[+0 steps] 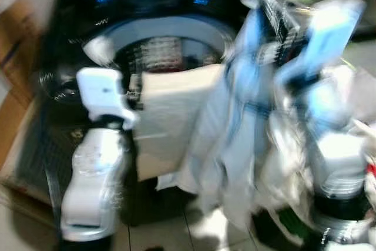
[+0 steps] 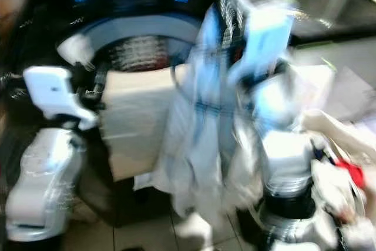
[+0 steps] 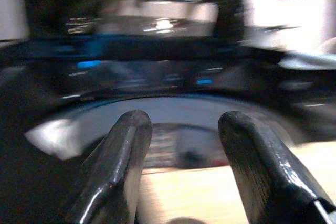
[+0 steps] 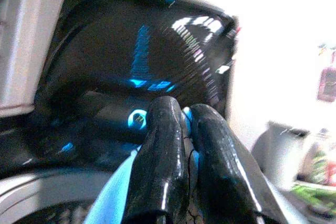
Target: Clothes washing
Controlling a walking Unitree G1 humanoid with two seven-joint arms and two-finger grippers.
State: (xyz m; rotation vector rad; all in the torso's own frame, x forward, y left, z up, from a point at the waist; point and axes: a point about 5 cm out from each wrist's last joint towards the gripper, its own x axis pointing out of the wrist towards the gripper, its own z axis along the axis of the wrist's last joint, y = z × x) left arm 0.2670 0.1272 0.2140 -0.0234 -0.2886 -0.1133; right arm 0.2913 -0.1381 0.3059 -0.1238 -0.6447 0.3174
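A black top-loading washing machine (image 1: pixel 70 74) stands before me with its lid (image 4: pixel 131 51) up and its drum (image 1: pixel 158 51) open. A cream board lies at the front of the machine. My right gripper (image 4: pixel 181 124) is raised above the right of the drum, shut on a light blue garment (image 1: pixel 247 121) that hangs down in front of the machine. The garment also shows beneath the fingers (image 4: pixel 113 198). My left gripper (image 3: pixel 181 121) is open and holds nothing, pointing at the drum from the left of the cream board. All the views are blurred.
Brown cardboard (image 1: pixel 17 57) stands to the left of the machine. A heap of white and red laundry (image 2: pixel 341 180) lies at the right. Pale floor tiles (image 1: pixel 164 233) show below the hanging garment.
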